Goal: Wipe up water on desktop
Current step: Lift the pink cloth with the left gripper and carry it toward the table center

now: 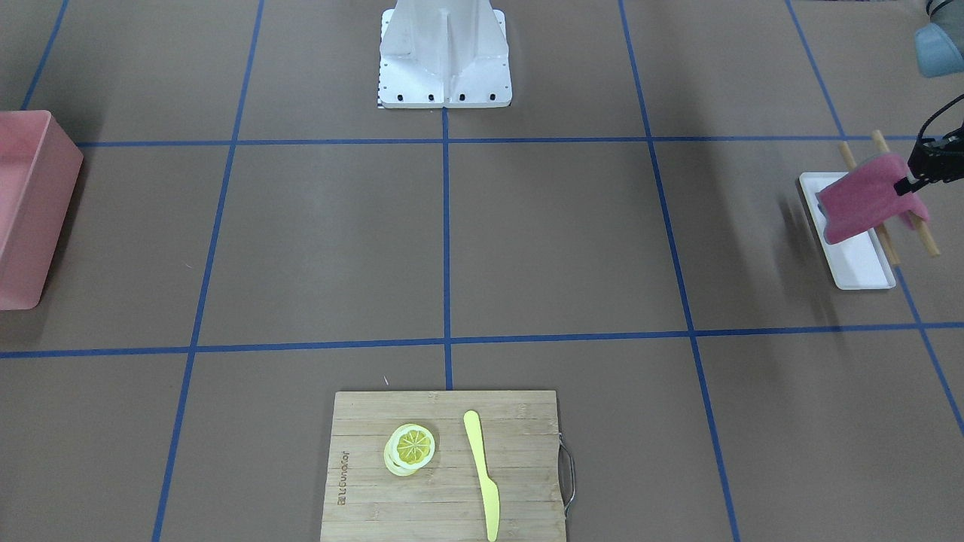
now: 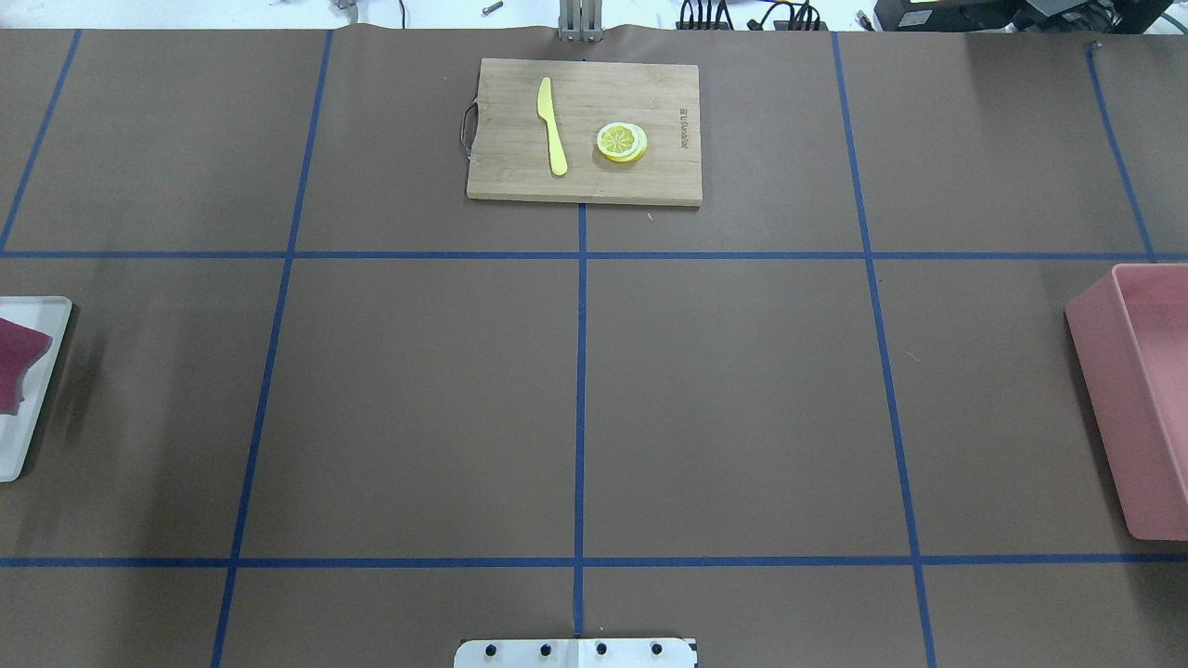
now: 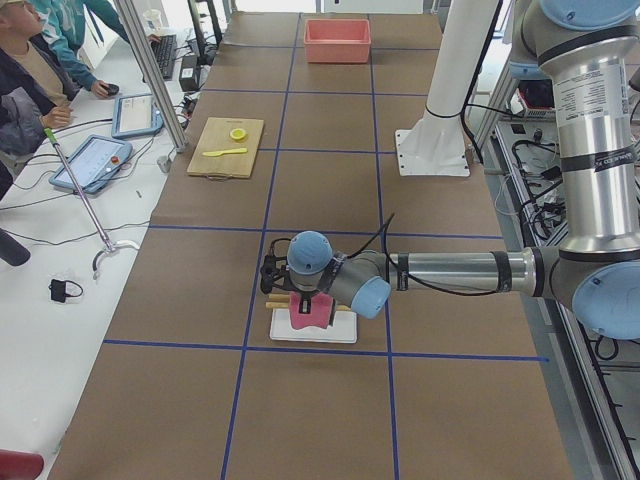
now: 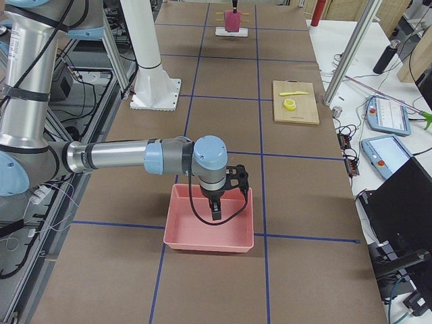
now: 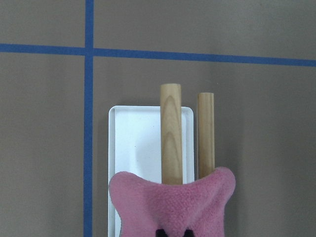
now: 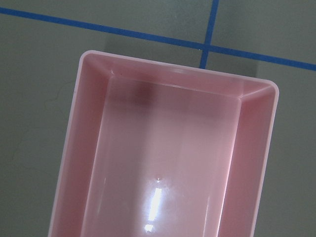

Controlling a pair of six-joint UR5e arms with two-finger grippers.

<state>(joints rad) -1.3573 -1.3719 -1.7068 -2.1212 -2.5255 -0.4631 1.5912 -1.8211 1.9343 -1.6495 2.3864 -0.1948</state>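
The desktop (image 2: 724, 390) is a big brown surface with a blue tape grid; I see no water on it. My left gripper (image 1: 903, 184) is shut on a pink cloth (image 1: 858, 203) and holds it hanging just above a white tray (image 1: 858, 263) at the table's left end. In the left wrist view the cloth (image 5: 170, 205) drapes over two wooden rods (image 5: 171, 133) lying along the tray (image 5: 136, 143). My right gripper (image 4: 214, 206) hangs over a pink bin (image 4: 206, 226); I cannot tell whether it is open or shut.
A bamboo cutting board (image 2: 585, 176) with a yellow knife (image 2: 551, 125) and a lemon slice (image 2: 621, 142) lies at the far middle. The pink bin (image 2: 1142, 408) stands at the right end. The robot's white base (image 1: 444, 56) stands at the near middle edge.
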